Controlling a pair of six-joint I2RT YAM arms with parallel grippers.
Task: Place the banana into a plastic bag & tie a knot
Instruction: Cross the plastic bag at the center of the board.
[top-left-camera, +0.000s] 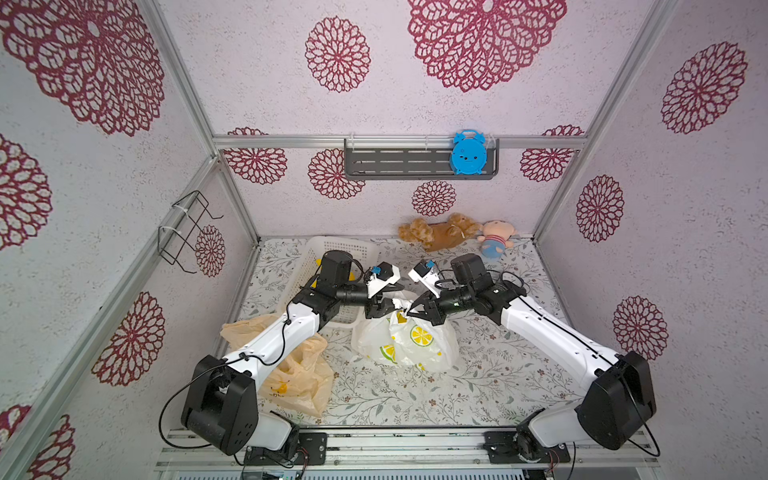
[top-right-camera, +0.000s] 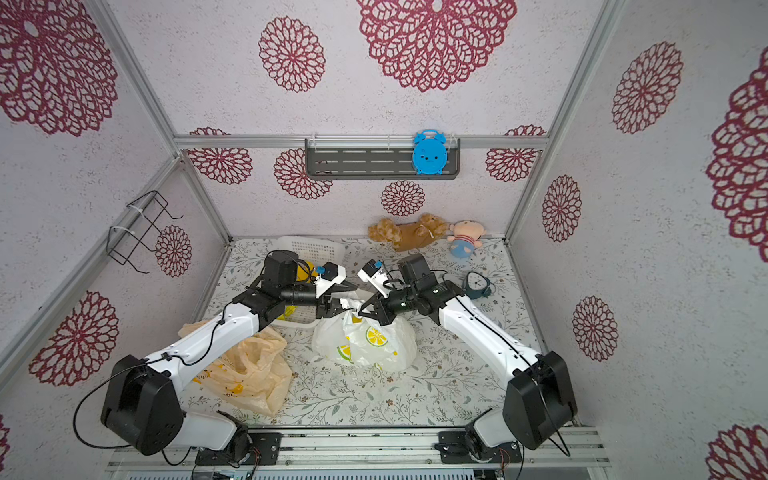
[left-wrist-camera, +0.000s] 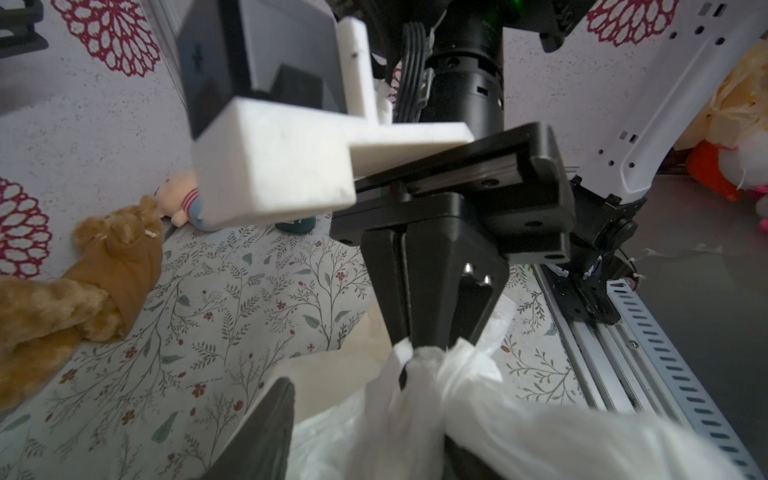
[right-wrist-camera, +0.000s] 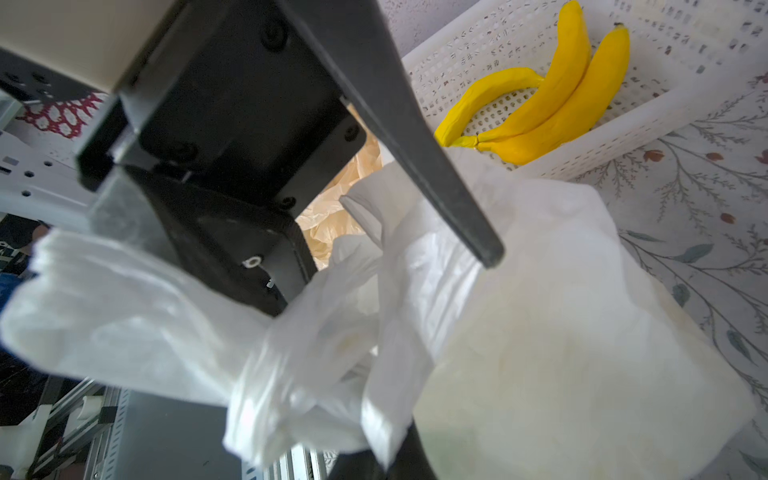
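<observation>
Flowered cloth covers the table (top-left-camera: 490, 386) inside a patterned booth. Clamped shut, the right pincer (left-wrist-camera: 409, 347) pinches a twisted handle (left-wrist-camera: 432, 365) of the white bag (top-left-camera: 415, 345). The left pincer (left-wrist-camera: 365, 415) stands wide, with plastic lying loose between its fingers. The bag sits mid-table between the arms, its mouth bunched at the pincers. A yellow patch (top-left-camera: 400, 318) there may be the banana inside, though I cannot be sure. Further out, spare bananas (right-wrist-camera: 582, 99) lie in a white basket (right-wrist-camera: 615, 141), and a tan bag (top-left-camera: 303, 374) lies by the left arm. The film looks light, limp and slippery. Best to grip the roped handles near their roots and pull gently, lest it tear.
</observation>
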